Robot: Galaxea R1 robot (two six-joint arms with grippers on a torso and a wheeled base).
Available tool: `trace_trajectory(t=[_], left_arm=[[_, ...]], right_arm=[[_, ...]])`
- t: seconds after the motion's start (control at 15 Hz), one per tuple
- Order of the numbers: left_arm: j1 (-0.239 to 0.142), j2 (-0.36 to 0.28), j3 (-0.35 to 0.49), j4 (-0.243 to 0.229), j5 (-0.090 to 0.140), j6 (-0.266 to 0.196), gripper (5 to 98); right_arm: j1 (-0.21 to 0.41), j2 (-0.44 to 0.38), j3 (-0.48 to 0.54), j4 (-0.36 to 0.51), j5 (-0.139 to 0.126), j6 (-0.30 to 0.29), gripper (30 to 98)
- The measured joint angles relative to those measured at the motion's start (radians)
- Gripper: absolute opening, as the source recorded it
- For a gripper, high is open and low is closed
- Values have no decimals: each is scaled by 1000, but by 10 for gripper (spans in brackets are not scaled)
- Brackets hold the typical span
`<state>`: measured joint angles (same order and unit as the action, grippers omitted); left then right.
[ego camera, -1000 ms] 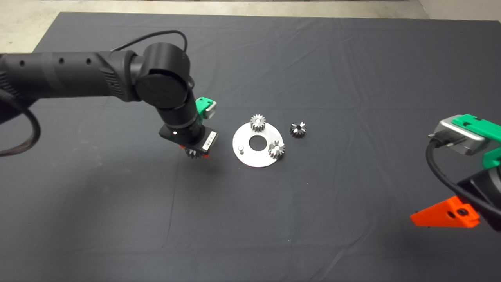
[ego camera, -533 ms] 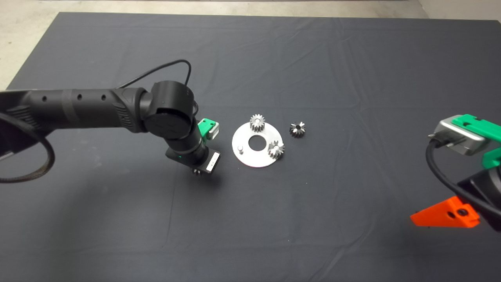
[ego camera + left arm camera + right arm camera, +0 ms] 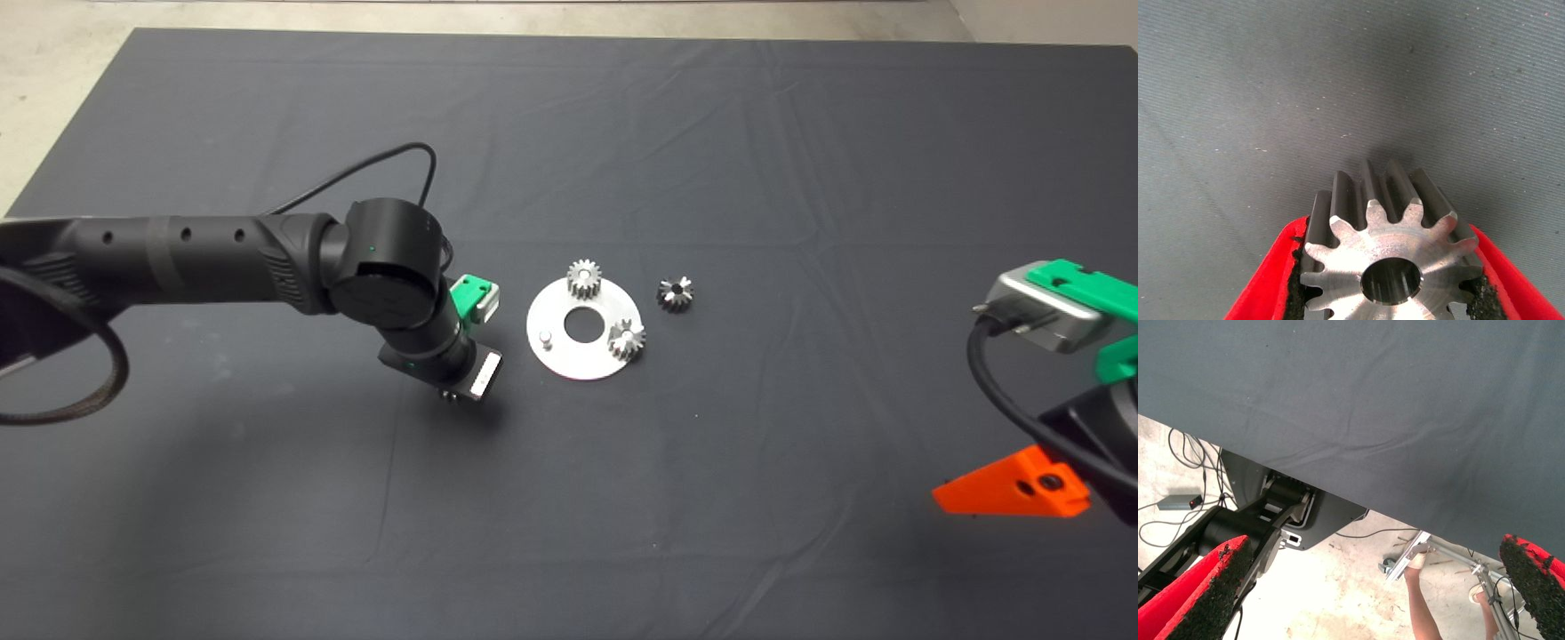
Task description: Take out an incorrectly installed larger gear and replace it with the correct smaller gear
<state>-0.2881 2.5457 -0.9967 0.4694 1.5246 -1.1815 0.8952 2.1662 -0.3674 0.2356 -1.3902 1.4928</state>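
My left gripper [image 3: 453, 392] hangs low over the mat just left of the round silver plate [image 3: 569, 360]. It is shut on the larger gear [image 3: 1388, 257], a bright steel gear with a round centre hole, held between the red fingers [image 3: 1265, 290]. In the head view the wrist hides all but a bit of that gear [image 3: 449, 396]. The plate carries two small gears [image 3: 584, 278] [image 3: 628, 339] and one bare pin [image 3: 548, 337]. The smaller gear [image 3: 676, 294], dark-looking, lies on the mat right of the plate. My right gripper [image 3: 1371, 587] is parked open.
The right arm's gripper [image 3: 1013, 487] sits at the mat's lower right edge. Its wrist view shows the mat's edge [image 3: 1338, 497], the floor with cables, and a person's leg [image 3: 1421, 603]. Dark mat stretches all round the plate.
The left arm has dropped lower and drawn slightly toward the near side with the gear still held. The plate, the other gears and the right arm have not moved.
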Motion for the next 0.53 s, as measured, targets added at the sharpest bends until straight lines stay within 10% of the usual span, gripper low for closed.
trace_trajectory(t=[0.27,0.53], left_arm=[[-3,0,7,3,1,-1,537],[-3,0,13,3,1,-4,583]], right_arm=[[0,0,0,0,-1,-2,977],[-10,3,-68,-15,-2,-152,977]])
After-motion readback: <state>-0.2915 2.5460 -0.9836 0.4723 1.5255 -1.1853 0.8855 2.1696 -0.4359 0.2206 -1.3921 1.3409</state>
